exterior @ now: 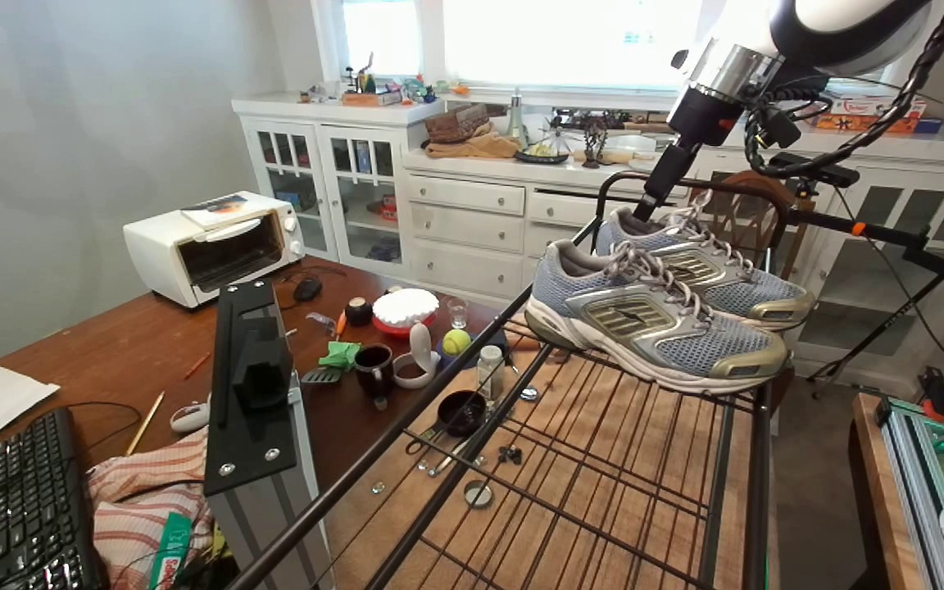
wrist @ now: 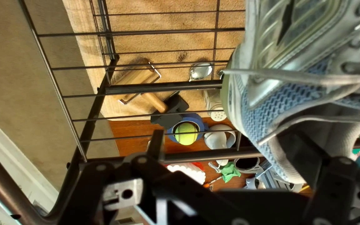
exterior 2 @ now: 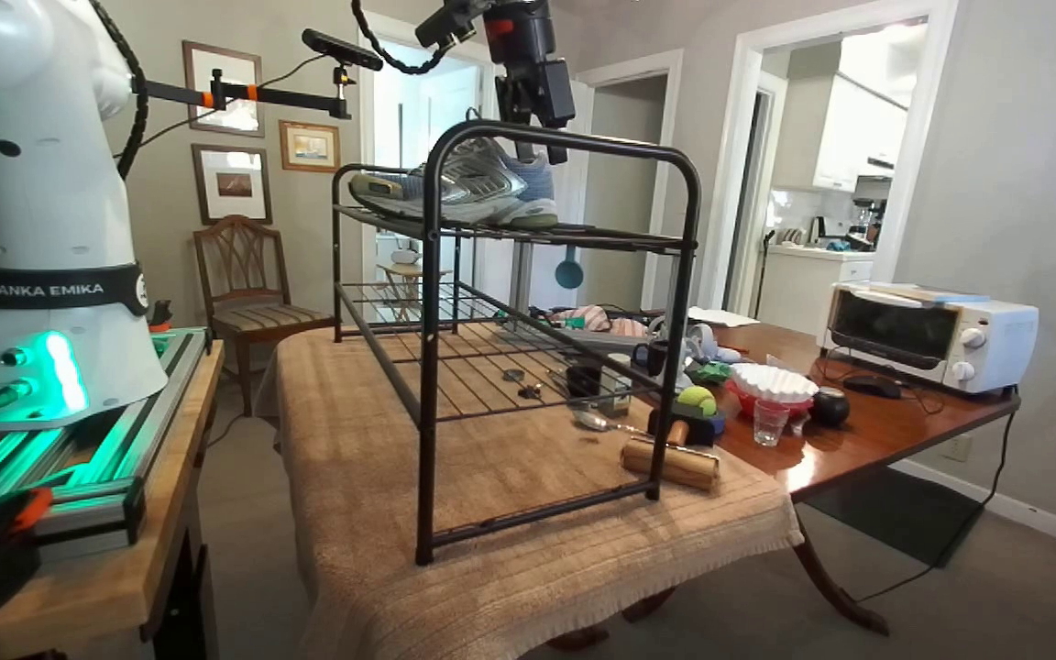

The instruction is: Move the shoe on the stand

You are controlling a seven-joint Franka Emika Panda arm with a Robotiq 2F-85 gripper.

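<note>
Shoe (exterior: 710, 269) atop the stand (exterior 2: 428, 367), beside its twin (exterior: 660, 319); gripper (wrist: 230, 135) at the heel, jaws spread apart.

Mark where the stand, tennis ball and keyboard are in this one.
Stand (exterior 2: 428, 380), in an exterior view: a near leg.
Tennis ball (wrist: 186, 139), in the wrist view: its lower half.
Keyboard (exterior: 29, 501), in an exterior view: its middle keys.

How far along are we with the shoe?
Done: the gripper is at the heel of the shoe, which rests on the stand beside its twin.
In hand: nothing clamped; fingers apart, one in or over the shoe's opening.
Left: probably closing on it and shifting it, unless this is after release, which the pictures can't settle.
</note>
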